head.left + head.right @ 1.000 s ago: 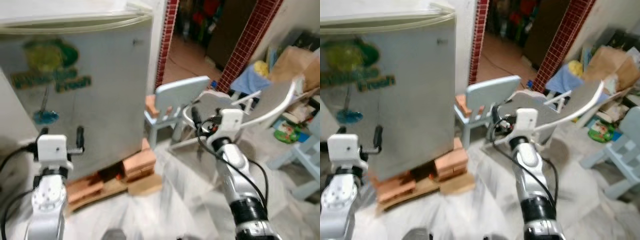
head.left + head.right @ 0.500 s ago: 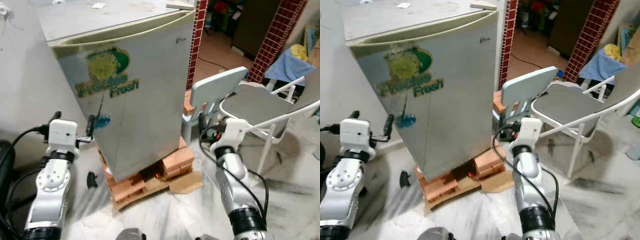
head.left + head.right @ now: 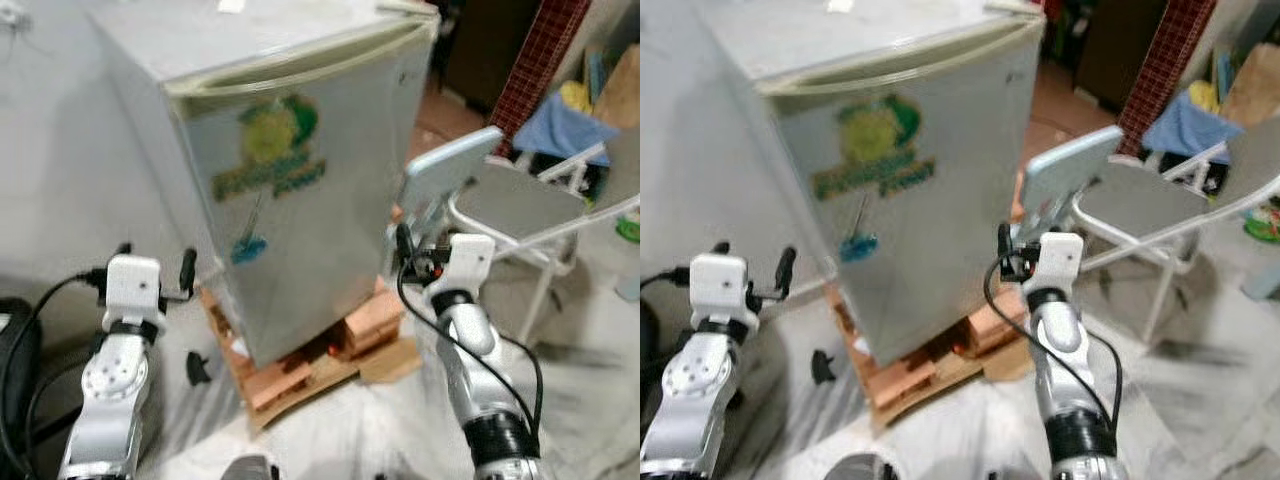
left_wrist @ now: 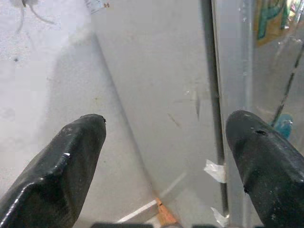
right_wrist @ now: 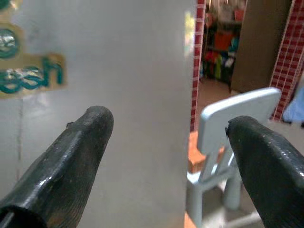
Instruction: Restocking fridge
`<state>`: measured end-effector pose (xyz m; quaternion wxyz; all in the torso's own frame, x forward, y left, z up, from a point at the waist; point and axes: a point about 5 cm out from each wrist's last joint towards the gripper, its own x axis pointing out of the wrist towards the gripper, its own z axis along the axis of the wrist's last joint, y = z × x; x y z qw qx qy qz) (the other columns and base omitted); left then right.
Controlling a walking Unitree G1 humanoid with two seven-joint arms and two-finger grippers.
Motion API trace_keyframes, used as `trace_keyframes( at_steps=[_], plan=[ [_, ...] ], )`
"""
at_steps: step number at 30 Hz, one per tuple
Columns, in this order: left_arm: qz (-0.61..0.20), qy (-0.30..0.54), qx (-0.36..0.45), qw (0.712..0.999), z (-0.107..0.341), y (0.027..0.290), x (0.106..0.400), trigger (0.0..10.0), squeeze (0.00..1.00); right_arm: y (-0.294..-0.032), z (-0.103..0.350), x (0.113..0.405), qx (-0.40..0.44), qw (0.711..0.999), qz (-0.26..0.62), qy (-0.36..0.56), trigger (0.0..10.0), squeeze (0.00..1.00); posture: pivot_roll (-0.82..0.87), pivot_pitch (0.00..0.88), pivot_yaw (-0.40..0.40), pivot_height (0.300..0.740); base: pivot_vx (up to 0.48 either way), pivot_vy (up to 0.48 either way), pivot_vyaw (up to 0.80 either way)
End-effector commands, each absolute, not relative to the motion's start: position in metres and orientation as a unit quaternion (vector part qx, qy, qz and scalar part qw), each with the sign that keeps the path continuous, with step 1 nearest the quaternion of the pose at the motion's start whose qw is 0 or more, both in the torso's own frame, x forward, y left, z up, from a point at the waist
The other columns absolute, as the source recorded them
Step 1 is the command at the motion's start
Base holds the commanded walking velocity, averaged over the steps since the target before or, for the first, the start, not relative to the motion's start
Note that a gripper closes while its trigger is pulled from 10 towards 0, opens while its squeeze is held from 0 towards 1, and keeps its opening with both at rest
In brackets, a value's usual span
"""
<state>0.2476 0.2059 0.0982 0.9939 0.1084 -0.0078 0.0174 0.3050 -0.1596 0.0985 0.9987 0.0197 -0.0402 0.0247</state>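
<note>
The fridge (image 3: pixel 300 190) stood shut on a stack of bricks (image 3: pixel 300 370) on the floor, its door facing the robot, a small chair (image 3: pixel 450 165) just beside its right side. The left pincer (image 4: pixel 164 156) was spread wide, empty, near the door's left edge, where the seam between door and cabinet showed. The right pincer (image 5: pixel 166 156) was likewise wide and empty, near the door's right edge. Judged from this, the door is rigid, smooth and slippery on its face; the recessed lip along its top edge (image 3: pixel 300 70) offers the likeliest hold. A hard pull could rock the fridge on the bricks.
</note>
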Motion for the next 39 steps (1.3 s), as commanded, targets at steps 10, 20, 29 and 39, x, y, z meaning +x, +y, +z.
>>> trace_keyframes(
  at_steps=[10,20,29,39],
  plan=[
    [-0.007,0.002,0.098,0.995,0.095,0.196,0.236,10.0,0.0,-0.16,0.092,0.301,0.009,0.999,0.036,-0.021,10.0,0.0,0.16,0.0,-0.079,0.74,0.0,0.48,-0.41],
    [-0.003,0.007,0.098,0.995,0.095,0.195,0.235,10.0,0.0,-0.161,0.092,0.301,0.003,0.999,0.041,-0.019,10.0,0.0,0.16,0.0,-0.085,0.74,0.0,0.48,-0.8],
    [-0.012,-0.012,0.136,0.991,0.097,0.192,0.235,10.0,0.0,-0.158,0.09,0.299,0.009,0.999,0.036,-0.016,10.0,0.0,0.16,0.0,-0.063,0.74,0.0,0.16,-0.28],
    [-0.069,-0.033,0.15,0.986,0.102,0.168,0.262,10.0,0.0,-0.161,0.095,0.297,0.021,0.999,0.004,-0.035,10.0,0.0,0.08,0.0,0.028,0.74,0.0,0.0,-0.17]
  ],
)
